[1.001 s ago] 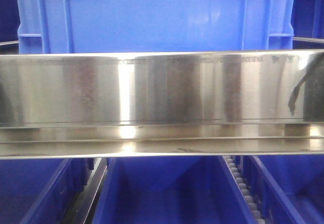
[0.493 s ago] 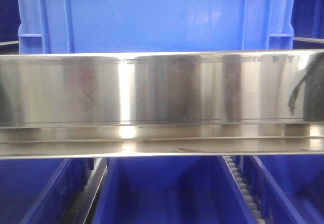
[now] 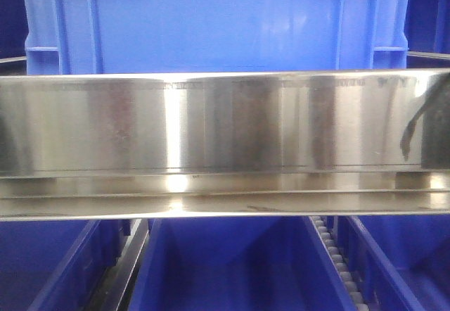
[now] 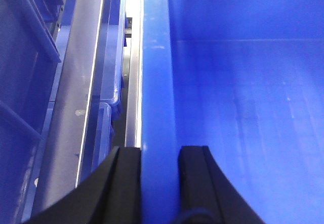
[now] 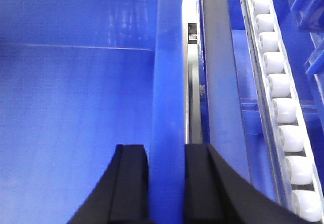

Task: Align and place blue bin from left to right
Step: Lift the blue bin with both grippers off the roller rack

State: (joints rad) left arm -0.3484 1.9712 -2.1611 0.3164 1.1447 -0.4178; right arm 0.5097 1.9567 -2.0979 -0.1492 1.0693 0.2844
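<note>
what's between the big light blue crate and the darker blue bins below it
A wide shiny steel beam spans the front view between the large bright blue plastic crate above and the smaller darker blue bins below.

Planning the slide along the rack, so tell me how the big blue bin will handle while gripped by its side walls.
The blue bin looks empty inside, so it is probably light for its size. Its walls run straight through the left gripper and right gripper, with ribbed corners, so it is likely stiff. The glossy plastic may slip in that grip.
</note>
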